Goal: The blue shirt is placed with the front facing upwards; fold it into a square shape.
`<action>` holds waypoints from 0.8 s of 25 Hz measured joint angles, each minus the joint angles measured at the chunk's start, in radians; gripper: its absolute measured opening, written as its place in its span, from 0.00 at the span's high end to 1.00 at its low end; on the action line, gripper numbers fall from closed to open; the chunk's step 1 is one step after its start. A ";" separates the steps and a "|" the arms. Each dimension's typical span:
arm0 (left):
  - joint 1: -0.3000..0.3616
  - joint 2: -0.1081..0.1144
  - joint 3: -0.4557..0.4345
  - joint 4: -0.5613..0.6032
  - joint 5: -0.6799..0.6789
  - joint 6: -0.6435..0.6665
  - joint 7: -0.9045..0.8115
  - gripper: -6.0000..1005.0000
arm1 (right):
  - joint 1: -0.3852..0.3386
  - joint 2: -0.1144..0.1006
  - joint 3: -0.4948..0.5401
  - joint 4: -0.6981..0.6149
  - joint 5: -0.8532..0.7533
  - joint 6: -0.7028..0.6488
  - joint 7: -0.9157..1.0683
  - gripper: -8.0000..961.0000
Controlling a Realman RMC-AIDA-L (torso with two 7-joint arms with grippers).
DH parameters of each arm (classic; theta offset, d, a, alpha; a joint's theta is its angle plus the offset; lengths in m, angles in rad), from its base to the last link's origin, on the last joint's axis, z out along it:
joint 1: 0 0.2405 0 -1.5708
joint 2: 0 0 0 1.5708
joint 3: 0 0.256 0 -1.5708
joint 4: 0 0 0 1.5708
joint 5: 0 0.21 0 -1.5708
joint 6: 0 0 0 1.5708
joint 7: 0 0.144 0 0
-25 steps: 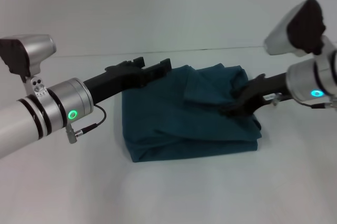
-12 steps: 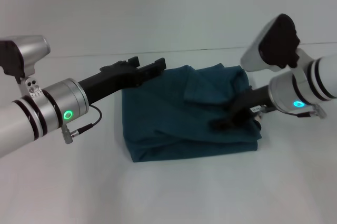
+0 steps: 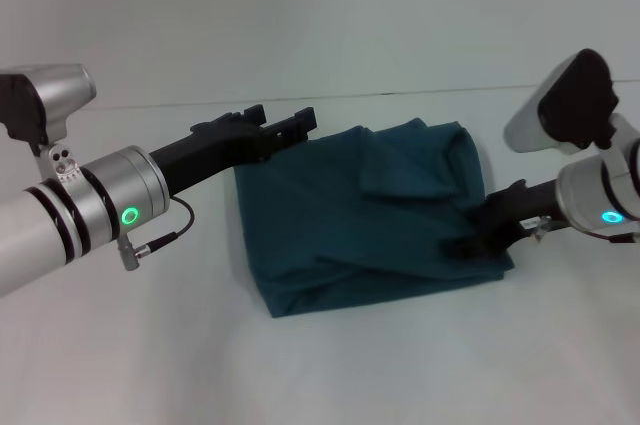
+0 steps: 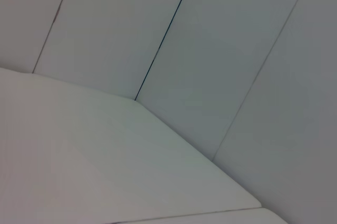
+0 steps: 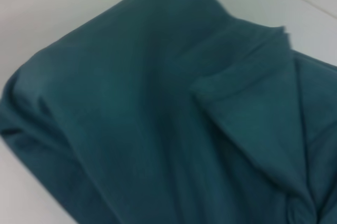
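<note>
White table (image 3: pixel 150 345); folded blue shirt (image 3: pixel 370 215), lettering hidden; right gripper (image 3: pixel 478 237) touching.

A: Setting looks like a robot test bay or lab, not a home.

B: Evidence?

A: Bare white worktop (image 3: pixel 330 365) filling the head view, matte, unmarked. Behind it a plain white wall (image 3: pixel 320 15) meeting the worktop in a straight seam.

B: Wall detail?

A: Left wrist view shows it as flat pale panels (image 4: pixel 221 66) divided by thin dark joints. Reads as a built enclosure.

B: Anything domestic?

A: Only the blue shirt (image 3: pixel 370 215), a folded teal bundle lying on the worktop. Two silver-and-black robot arms with green and blue indicator rings reach over it, which points to a lab.
</note>
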 joint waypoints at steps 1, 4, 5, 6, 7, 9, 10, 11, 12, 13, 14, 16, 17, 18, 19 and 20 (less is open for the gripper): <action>0.000 0.000 0.000 0.000 0.000 0.000 0.000 0.13 | -0.003 -0.002 0.009 -0.002 -0.001 0.000 0.000 0.38; 0.000 0.000 0.000 0.000 0.000 0.002 0.000 0.13 | -0.008 -0.006 0.035 -0.003 -0.001 -0.001 0.000 0.38; 0.000 0.000 0.000 0.000 -0.001 0.003 0.000 0.13 | -0.010 -0.005 0.048 -0.016 0.003 -0.006 -0.002 0.39; 0.000 0.000 0.000 0.000 -0.001 0.003 0.000 0.13 | -0.010 -0.005 0.048 -0.016 0.003 -0.006 -0.002 0.39; 0.001 0.000 0.000 0.000 -0.001 0.003 0.000 0.13 | -0.010 -0.002 0.053 -0.025 0.005 -0.007 -0.004 0.39; 0.002 0.000 -0.001 0.000 -0.001 0.003 0.000 0.13 | -0.009 0.007 0.057 -0.051 0.009 -0.007 -0.006 0.39; 0.002 0.000 -0.004 0.000 -0.001 0.003 0.001 0.13 | -0.005 0.009 0.056 -0.057 0.012 -0.006 -0.006 0.39; 0.002 0.000 -0.006 0.000 -0.001 0.003 0.004 0.13 | 0.001 0.011 0.053 -0.062 0.021 -0.005 -0.006 0.39; 0.002 0.000 -0.009 0.000 -0.002 0.003 0.008 0.13 | 0.007 0.011 0.051 -0.064 0.030 -0.004 -0.006 0.39; 0.002 0.000 -0.011 0.000 -0.003 0.003 0.009 0.13 | 0.014 0.012 0.050 -0.064 0.045 -0.002 -0.006 0.40; 0.003 0.000 -0.013 0.000 -0.003 0.003 0.013 0.13 | 0.023 0.012 0.049 -0.065 0.059 0.001 -0.007 0.40; 0.003 0.000 -0.018 0.000 -0.003 0.003 0.014 0.13 | 0.035 0.012 0.049 -0.065 0.075 0.009 -0.008 0.40; 0.003 0.000 -0.021 0.000 -0.002 0.003 0.018 0.13 | 0.045 0.011 0.049 -0.064 0.080 0.016 -0.008 0.40; 0.003 0.000 -0.024 0.000 -0.001 0.003 0.026 0.13 | 0.054 0.011 0.048 -0.062 0.080 0.022 -0.008 0.40; 0.004 0.000 -0.026 0.000 -0.001 0.003 0.034 0.13 | 0.062 0.011 0.047 -0.058 0.080 0.030 -0.008 0.40; 0.004 0.000 -0.026 0.000 -0.001 0.003 0.034 0.13 | 0.077 0.011 0.036 -0.047 0.079 0.051 -0.009 0.40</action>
